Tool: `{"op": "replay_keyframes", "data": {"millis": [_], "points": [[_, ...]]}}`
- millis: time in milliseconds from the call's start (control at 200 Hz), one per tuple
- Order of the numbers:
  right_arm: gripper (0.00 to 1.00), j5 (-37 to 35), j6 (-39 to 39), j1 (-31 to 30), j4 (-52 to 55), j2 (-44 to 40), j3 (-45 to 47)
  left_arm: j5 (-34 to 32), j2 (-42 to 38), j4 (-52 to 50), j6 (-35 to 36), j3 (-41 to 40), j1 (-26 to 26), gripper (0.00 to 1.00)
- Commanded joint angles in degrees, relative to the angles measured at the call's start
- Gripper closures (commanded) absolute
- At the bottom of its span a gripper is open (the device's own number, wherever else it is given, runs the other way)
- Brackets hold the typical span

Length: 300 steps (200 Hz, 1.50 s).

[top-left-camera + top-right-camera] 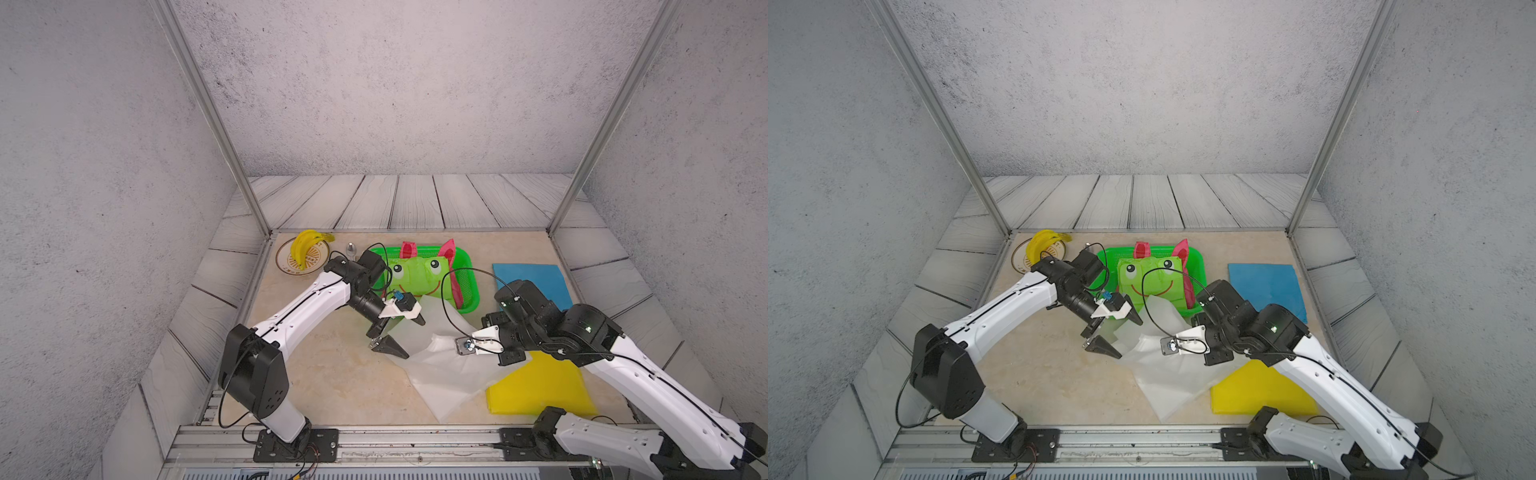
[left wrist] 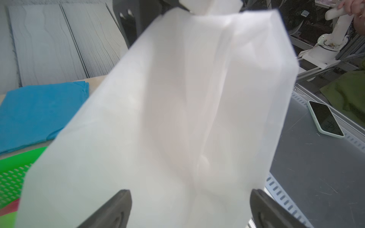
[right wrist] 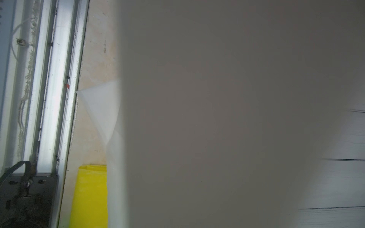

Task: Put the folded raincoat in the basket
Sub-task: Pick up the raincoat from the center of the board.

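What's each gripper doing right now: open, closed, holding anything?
Left gripper: open, holding nothing, jaws spread beside the white raincoat.
Right gripper: closed on a raised part of the white raincoat.

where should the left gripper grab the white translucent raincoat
The raised edge of the white translucent raincoat nearest the left gripper, approached sideways from the robot's left: the sheet stands lifted off the table there, facing the open jaws, so a straight pinch should work.
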<state>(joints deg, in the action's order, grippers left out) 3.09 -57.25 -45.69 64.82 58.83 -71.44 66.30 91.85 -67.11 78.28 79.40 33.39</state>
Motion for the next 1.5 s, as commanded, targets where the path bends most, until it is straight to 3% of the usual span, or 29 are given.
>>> {"op": "replay_keyframes", "data": {"millis": [0,90,305,415,550,806,911,1061,1286,1396,1496], "points": [[1.00,-2.91,-0.16,0.38,-3.20,-1.03,0.55,-2.30,-3.15,-3.22,3.15,-1.35,-0.53,0.01],[1.00,-3.27,3.10,1.23,-4.29,-0.34,-0.32,-3.62,-5.68,-0.78,0.81,-3.90,-1.54,0.00],[1.00,-3.42,7.43,2.77,-5.42,1.61,-1.11,-3.24,-7.79,15.25,-17.20,-8.08,-1.57,0.00],[1.00,-2.20,9.46,3.92,-5.95,2.21,-1.50,-5.47,-8.53,28.38,-29.52,-11.72,-0.68,0.01],[1.00,-0.76,10.79,4.81,-6.71,2.13,-1.69,-8.35,-8.62,40.95,-39.52,-15.01,0.69,0.01],[1.00,4.90,8.42,4.82,-7.47,-0.46,0.50,-10.07,-6.69,49.17,-43.65,-14.98,2.88,0.01],[1.00,4.45,8.38,4.83,-5.69,-0.16,0.51,-10.14,-5.76,50.01,-43.59,-14.99,4.23,0.15],[1.00,3.24,8.33,4.95,-4.34,0.28,0.68,-10.49,-4.31,48.89,-41.95,-15.19,6.45,0.22],[1.00,3.67,8.39,5.06,-4.11,0.04,1.12,-8.73,-3.28,42.39,-38.20,-11.72,7.04,0.70],[1.00,4.02,8.27,5.26,-2.90,-0.20,1.17,-8.21,-4.15,36.58,-33.81,-9.98,6.53,1.00],[1.00,4.16,8.37,5.44,-2.16,-0.12,1.30,-7.51,-4.79,30.96,-31.13,-7.93,5.35,1.00]]}}
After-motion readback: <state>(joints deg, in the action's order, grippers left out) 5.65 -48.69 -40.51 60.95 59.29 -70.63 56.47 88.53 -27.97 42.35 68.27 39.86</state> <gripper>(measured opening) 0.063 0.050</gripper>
